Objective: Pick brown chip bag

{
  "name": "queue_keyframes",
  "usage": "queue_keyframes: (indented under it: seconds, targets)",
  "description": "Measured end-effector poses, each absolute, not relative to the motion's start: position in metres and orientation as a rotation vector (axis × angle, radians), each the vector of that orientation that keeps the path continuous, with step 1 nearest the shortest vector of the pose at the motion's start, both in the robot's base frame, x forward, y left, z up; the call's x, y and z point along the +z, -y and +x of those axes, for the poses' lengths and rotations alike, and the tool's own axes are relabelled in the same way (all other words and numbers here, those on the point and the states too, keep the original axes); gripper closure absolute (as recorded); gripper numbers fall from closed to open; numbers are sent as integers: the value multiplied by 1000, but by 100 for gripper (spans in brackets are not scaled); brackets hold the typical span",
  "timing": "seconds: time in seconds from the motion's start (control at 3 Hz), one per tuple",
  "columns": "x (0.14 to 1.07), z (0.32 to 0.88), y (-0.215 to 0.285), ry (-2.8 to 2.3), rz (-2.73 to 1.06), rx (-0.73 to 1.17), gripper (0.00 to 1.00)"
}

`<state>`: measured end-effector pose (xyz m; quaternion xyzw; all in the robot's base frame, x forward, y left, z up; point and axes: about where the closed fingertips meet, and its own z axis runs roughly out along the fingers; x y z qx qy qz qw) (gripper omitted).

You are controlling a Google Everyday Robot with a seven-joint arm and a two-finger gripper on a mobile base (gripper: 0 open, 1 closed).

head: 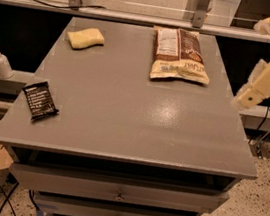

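Chip bag [180, 55] lies flat at the far right of the table [137, 125], nutrition panel up and untouched. The gripper [252, 93] hangs off the table's right edge, near the bag but apart from it; it is wide open. We judge two risks: a flat, crinkly bag offers little to pinch, so a shallow descent may slip off or push it toward the far edge, and a deep one may strike the tabletop. Sponge [86, 38] and wrapper [40, 100] lie well apart.

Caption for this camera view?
Cream gripper hangs right of grey table, crinkly brown-and-cream chip bag lying untouched.
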<state>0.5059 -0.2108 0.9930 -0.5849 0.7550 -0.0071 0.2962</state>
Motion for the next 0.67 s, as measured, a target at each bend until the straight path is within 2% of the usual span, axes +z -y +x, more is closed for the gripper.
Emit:
queue_keyframes:
  seconds: [0.67]
  targets:
    - [992,510,207,-1998,-1548,-2,0]
